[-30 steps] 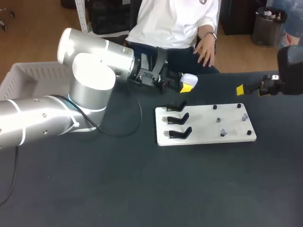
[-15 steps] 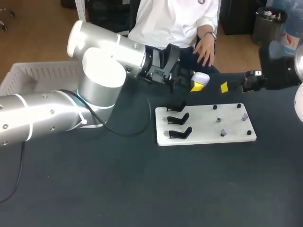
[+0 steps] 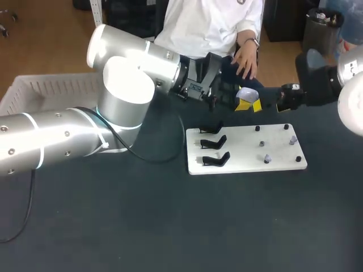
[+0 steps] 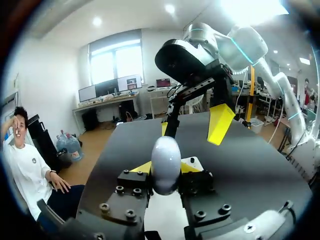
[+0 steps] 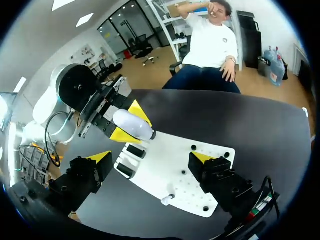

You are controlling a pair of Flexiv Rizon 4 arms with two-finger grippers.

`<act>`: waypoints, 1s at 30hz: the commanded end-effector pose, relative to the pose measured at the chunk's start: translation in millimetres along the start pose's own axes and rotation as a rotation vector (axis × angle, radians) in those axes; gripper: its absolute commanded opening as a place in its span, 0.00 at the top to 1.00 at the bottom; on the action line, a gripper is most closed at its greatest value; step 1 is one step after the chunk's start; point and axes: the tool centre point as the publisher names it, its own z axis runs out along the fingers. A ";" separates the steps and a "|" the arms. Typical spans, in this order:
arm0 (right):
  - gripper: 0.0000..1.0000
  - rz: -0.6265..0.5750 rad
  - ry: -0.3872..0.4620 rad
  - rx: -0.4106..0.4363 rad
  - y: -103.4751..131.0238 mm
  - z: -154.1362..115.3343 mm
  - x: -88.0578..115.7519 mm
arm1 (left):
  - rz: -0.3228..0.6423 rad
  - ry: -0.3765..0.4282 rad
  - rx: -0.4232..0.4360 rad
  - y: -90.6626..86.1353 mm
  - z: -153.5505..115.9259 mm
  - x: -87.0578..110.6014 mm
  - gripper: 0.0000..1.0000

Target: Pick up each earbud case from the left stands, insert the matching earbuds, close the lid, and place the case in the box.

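The earbud case (image 4: pixel 166 162), judged light, rigid and slippery, was clamped across its sides by the left gripper (image 4: pixel 165 172). The right gripper (image 5: pixel 151 159) was spread wide, empty.

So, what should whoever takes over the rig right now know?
Left gripper: fingers shut on the white earbud case, held above the table behind the white board.
Right gripper: fingers open, close to the case, not touching it.
The three black stands look empty; small earbuds sit on the board's right side.
Done: case picked up. Left: insert earbuds, close lid, place case in the white box at the table's left edge.
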 end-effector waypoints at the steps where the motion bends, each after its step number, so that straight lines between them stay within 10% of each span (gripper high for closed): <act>1: 0.00 0.006 -0.004 -0.026 -3.8 3.8 -1.7 | 0.011 0.002 -0.008 -1.9 -0.1 -3.5 1.00; 30: 0.00 -0.013 -0.040 0.025 -15.0 -9.0 -17.9 | -0.013 -0.071 -0.023 -21.9 -6.7 1.7 1.00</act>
